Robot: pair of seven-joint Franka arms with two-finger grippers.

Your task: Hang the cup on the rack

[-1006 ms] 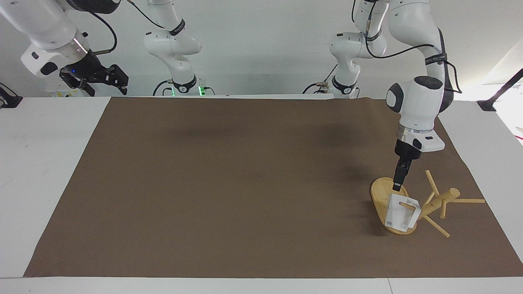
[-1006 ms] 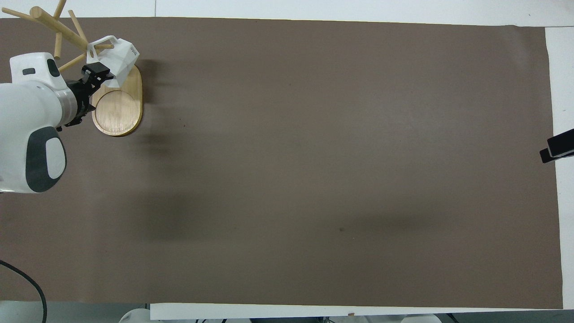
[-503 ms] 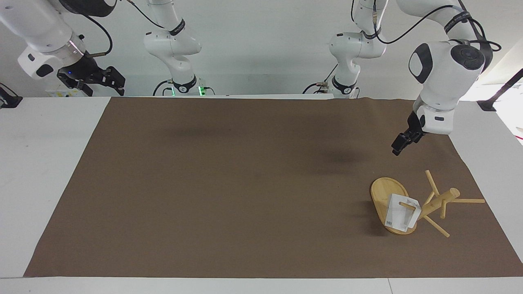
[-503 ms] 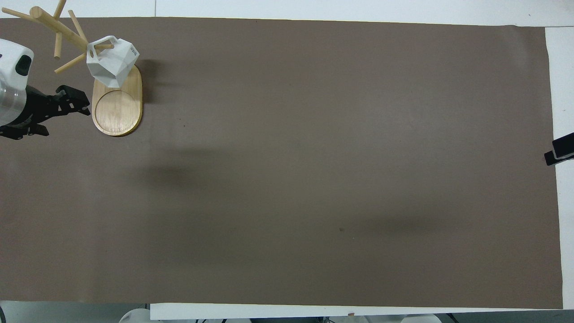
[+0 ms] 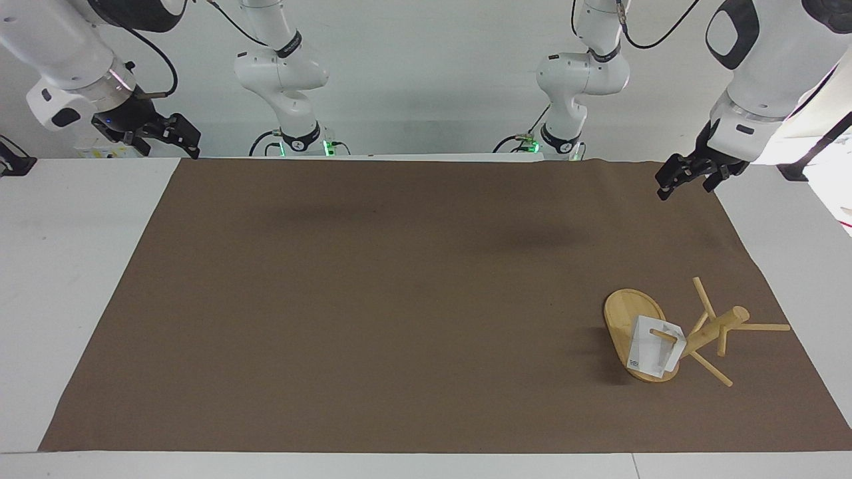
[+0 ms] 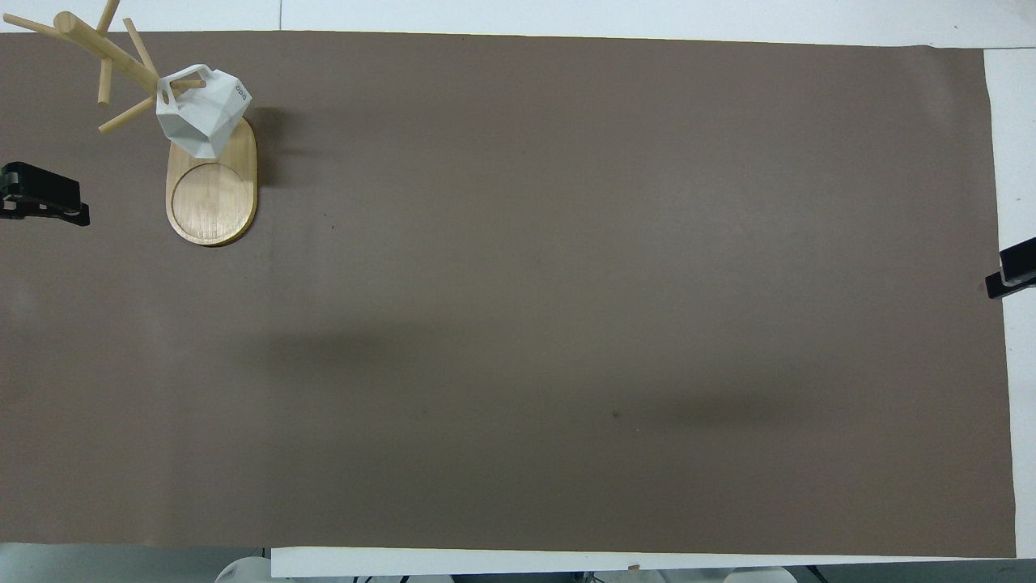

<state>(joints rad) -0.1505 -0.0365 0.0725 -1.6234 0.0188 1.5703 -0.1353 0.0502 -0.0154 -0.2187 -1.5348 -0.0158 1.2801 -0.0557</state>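
The bamboo rack (image 5: 716,328) stands on its oval base at the left arm's end of the brown mat; it also shows in the overhead view (image 6: 212,202). The white faceted cup (image 5: 649,354) hangs by its handle on one peg, over the base, with nothing holding it; the overhead view shows it too (image 6: 202,113). My left gripper (image 5: 683,186) is open and empty, raised over the mat's edge, well clear of the rack; its tips show in the overhead view (image 6: 69,206). My right gripper (image 5: 185,136) waits open at the right arm's end, with only part of it in the overhead view (image 6: 1002,279).
The brown mat (image 5: 399,299) covers most of the white table (image 5: 73,266). Nothing else lies on it.
My left gripper has let go of the cup, risen from the rack's base and drawn back toward the robots. The cup stays hanging on the peg. The right arm has barely moved.
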